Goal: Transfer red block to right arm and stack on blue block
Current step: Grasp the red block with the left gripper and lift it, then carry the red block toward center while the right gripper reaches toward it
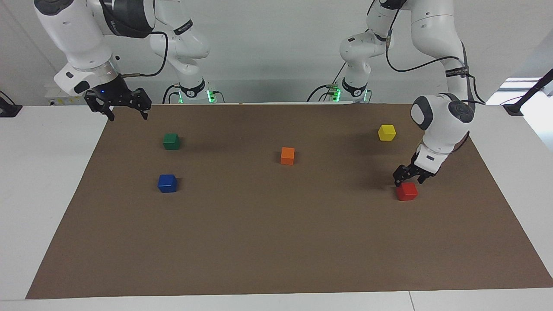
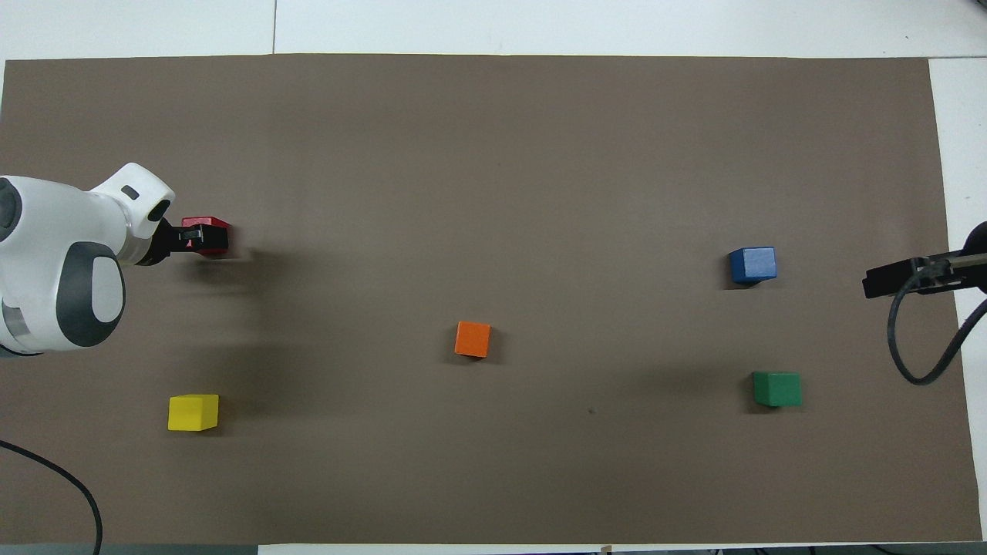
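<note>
The red block (image 1: 407, 191) (image 2: 208, 223) sits on the brown mat toward the left arm's end of the table. My left gripper (image 1: 408, 179) (image 2: 202, 236) is right over it, low, with its fingers spread on either side of the block's top; it looks open and not closed on the block. The blue block (image 1: 167, 183) (image 2: 752, 264) sits on the mat toward the right arm's end. My right gripper (image 1: 125, 111) (image 2: 910, 276), with its blue light, is open and empty, raised over the mat at its own end, and waits.
A green block (image 1: 171, 141) (image 2: 777, 388) lies nearer to the robots than the blue block. An orange block (image 1: 287, 155) (image 2: 473, 339) sits mid-mat. A yellow block (image 1: 386, 132) (image 2: 193, 412) lies nearer to the robots than the red block. The brown mat (image 1: 276, 242) covers the table.
</note>
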